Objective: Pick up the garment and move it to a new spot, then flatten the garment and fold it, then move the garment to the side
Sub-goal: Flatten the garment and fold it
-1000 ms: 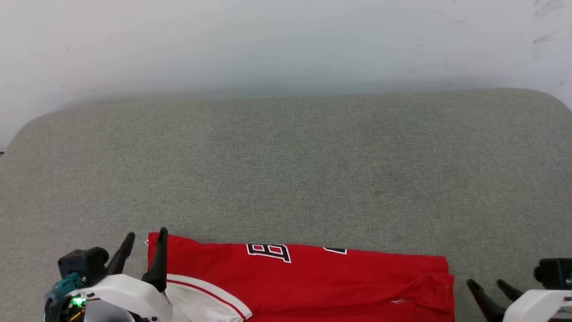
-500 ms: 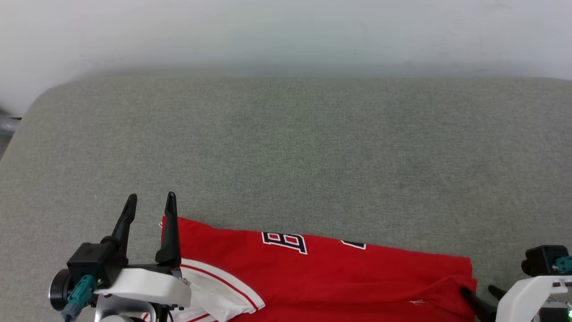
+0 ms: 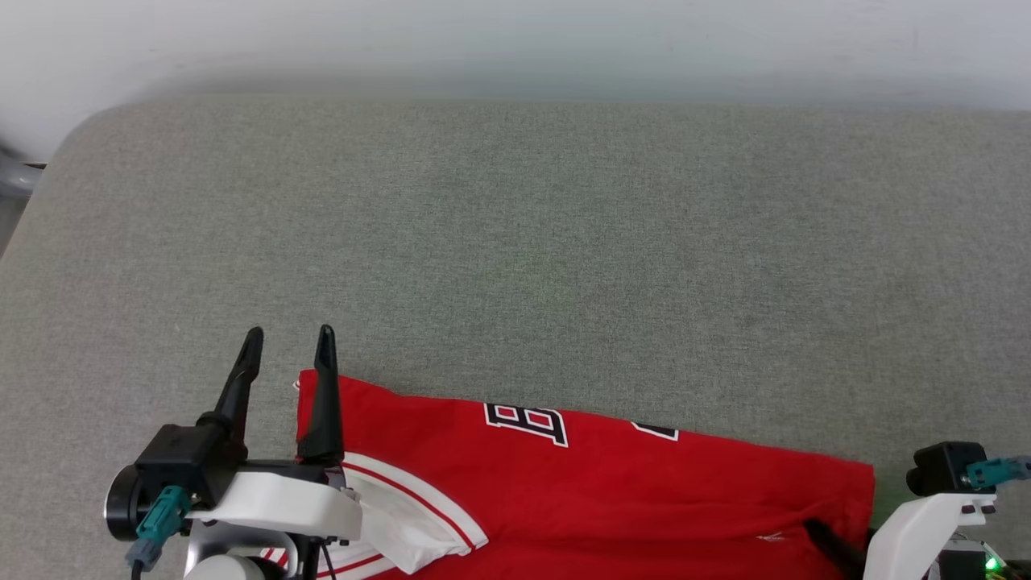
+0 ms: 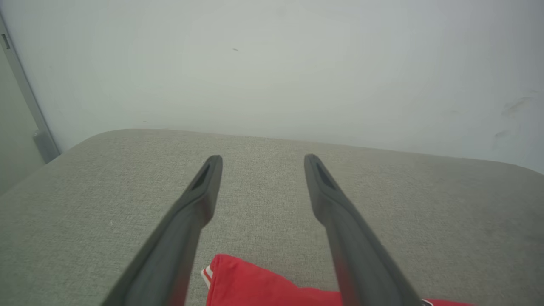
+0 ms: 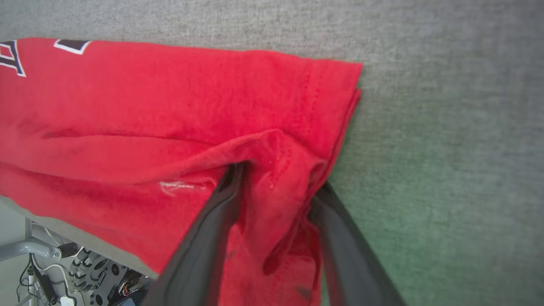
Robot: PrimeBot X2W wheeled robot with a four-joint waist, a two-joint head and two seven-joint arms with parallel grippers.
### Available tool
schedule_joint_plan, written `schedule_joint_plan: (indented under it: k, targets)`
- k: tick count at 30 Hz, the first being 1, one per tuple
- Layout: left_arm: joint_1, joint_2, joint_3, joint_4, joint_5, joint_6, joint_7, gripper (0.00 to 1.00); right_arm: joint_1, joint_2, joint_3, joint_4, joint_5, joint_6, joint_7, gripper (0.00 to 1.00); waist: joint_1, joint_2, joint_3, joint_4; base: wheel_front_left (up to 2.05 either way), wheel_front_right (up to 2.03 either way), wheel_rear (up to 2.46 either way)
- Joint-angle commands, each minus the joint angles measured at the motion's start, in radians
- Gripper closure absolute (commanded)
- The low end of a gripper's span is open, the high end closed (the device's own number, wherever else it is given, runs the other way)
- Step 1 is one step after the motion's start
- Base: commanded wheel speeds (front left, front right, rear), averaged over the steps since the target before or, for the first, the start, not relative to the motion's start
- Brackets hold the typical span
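Observation:
The garment, red with black white-outlined lettering and a white striped-trim sleeve, lies folded along the near edge of the grey table. My left gripper is open above its left corner, the right finger crossing the red cloth. In the left wrist view that gripper points past the garment's corner toward the wall. My right gripper is open at the garment's right hem corner. Its fingers straddle a raised fold and their tips are hidden under cloth. One dark finger shows there in the head view.
A pale wall stands right behind the table's far edge. The rounded left corner gives onto floor and a metal post. Below the near edge, the robot's base and cables show. Bare grey cloth stretches beyond the garment.
The head camera has shifted. My right gripper moved left from beside the garment onto its hem corner, fingers around a fold. My left gripper stayed above the left corner.

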Motion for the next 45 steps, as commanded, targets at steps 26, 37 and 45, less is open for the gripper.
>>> schedule_joint_plan:
  k: [26, 37, 45]
  targets:
    - [0.033, 0.037, -0.019, 0.015, 0.007, 0.011, 0.029, 0.00, 0.019, -0.079, -0.318, -0.023, 0.032, 0.001, 0.079, 1.00, 0.0000, 0.0000, -0.119, -0.059, 0.00, 0.00, 0.00]
    - [0.024, 0.041, -0.024, 0.003, 0.003, 0.023, 0.042, 0.00, -0.027, 0.174, -0.221, -0.048, 0.781, 0.001, 0.380, 1.00, 0.0000, 0.0000, -0.137, -0.017, 0.00, 0.00, 0.00]
    - [-0.008, 0.031, -0.027, -0.016, 0.005, 0.024, 0.042, 0.00, -0.114, 0.172, 0.077, 0.024, 0.910, 0.001, 0.186, 1.00, 0.0000, 0.0000, -0.073, 0.044, 0.00, 0.00, 0.00]
